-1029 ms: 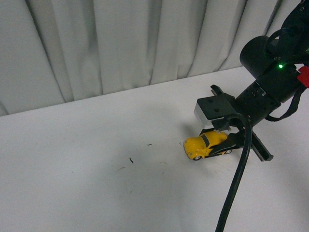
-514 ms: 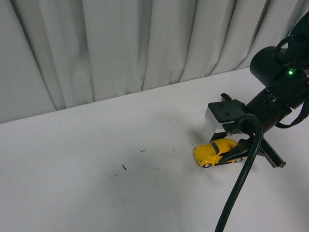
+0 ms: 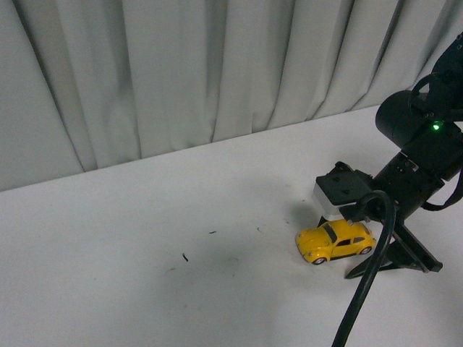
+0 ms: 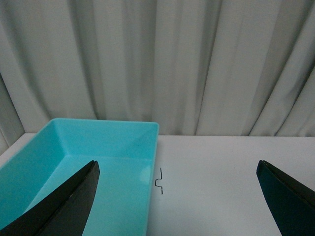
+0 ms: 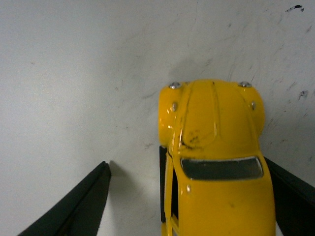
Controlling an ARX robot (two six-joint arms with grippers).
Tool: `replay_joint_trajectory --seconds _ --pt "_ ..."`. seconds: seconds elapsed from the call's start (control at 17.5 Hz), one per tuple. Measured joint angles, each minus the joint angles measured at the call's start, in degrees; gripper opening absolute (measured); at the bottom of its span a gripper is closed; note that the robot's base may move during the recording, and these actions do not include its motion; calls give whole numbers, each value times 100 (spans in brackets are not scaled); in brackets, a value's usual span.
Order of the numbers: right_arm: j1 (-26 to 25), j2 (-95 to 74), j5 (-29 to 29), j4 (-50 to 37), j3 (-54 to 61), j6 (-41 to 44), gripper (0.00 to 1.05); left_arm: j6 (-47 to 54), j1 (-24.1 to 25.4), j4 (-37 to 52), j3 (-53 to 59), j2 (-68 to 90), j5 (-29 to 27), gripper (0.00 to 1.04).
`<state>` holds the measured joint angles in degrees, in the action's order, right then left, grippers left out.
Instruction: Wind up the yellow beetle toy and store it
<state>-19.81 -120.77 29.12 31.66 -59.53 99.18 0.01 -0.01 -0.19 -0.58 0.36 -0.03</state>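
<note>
The yellow beetle toy [image 3: 336, 242] stands on its wheels on the white table [image 3: 145, 289], at the right of the front view. My right gripper [image 3: 351, 254] is open and straddles the toy from above. In the right wrist view the toy [image 5: 211, 147] lies between the dark fingers [image 5: 83, 201], bonnet pointing away. One finger is close against its side and the other stands apart with a gap. My left gripper [image 4: 177, 164] is open and empty. It hangs over the table beside a turquoise bin [image 4: 98, 142].
The bin's inside shows bare. A small bent black wire [image 4: 159, 181] lies on the table beside the bin's rim. Grey curtains [image 3: 217, 65] hang behind the table. Small dark specks [image 3: 185, 256] mark the table surface. My right arm's black cable [image 3: 362, 303] hangs near the toy.
The right gripper and the toy have shifted right in the front view. The toy was level between the fingers; now it still sits level on its wheels with the jaws open around it.
</note>
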Motion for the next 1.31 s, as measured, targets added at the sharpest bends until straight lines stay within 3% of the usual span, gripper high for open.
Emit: replay_joint_trajectory --seconds 0.06,0.11,1.31 --pt "0 0 -2 -2 2 -35 98 0 0 0 0 0 0 98" --pt "0 0 0 -9 4 -59 99 0 0 0 0 0 0 98" --pt "236 197 -24 -114 -15 -31 98 0 0 0 0 0 0 98"
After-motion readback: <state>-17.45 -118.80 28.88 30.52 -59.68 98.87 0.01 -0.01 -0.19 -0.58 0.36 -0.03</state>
